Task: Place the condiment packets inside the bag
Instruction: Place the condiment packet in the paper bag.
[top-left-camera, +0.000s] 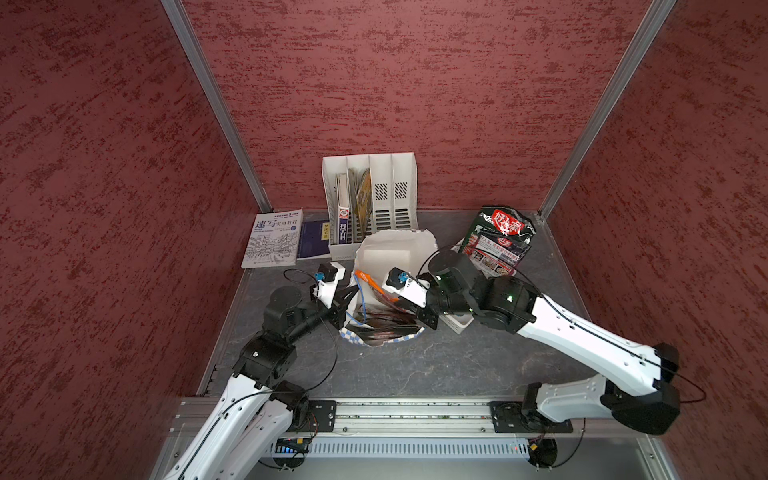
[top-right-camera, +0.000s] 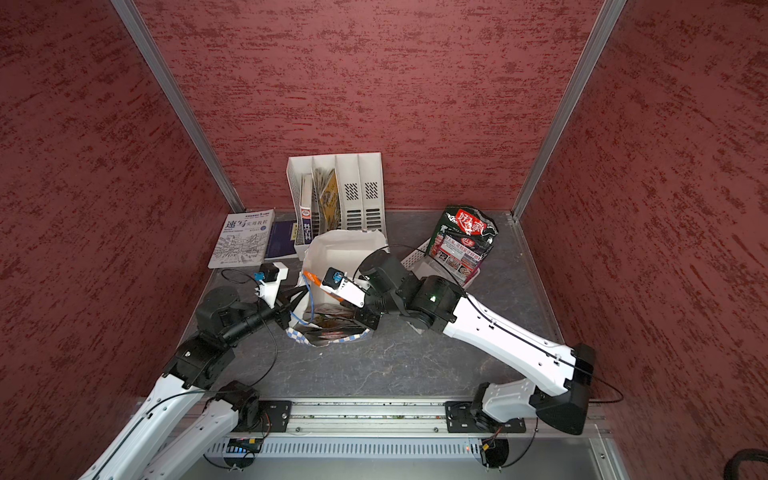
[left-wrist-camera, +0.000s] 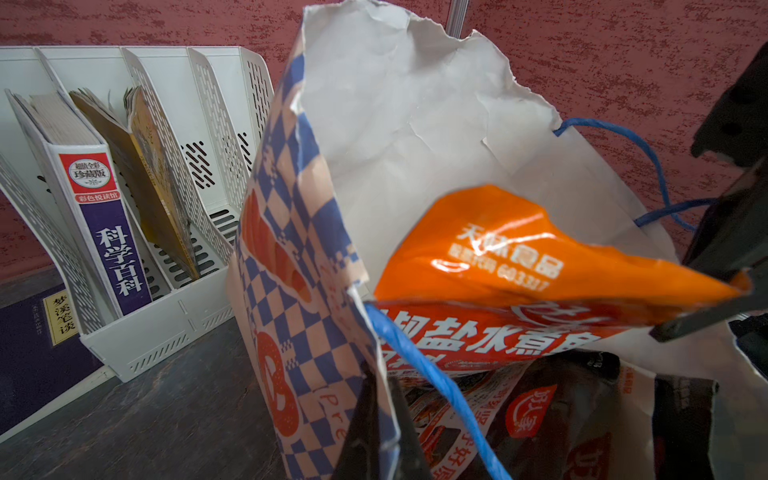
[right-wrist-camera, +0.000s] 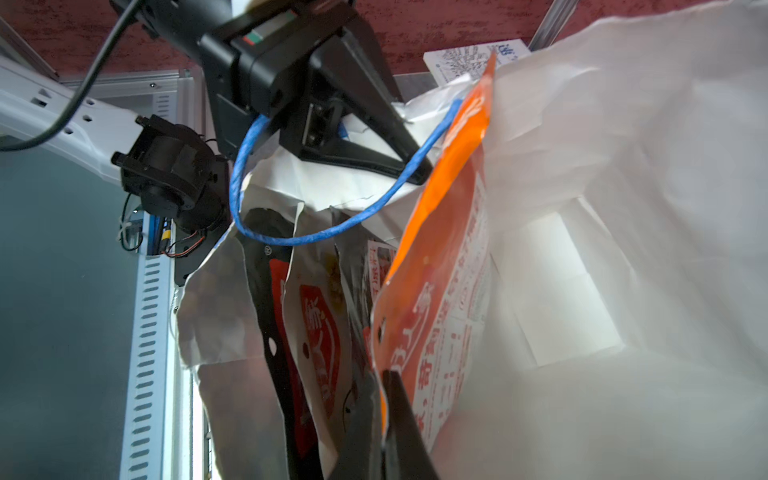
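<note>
Blue-checked white bag, orange packet, seemingly black-red packets

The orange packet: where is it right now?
In a top view the orange packet stands inside the open bag at mid-table, just in front of the file rack; the right hand pinches its edge.

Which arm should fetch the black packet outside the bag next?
Probably right. The right gripper, holding the orange packet in the bag, is nearer it; the left gripper pinches the bag rim open.
</note>
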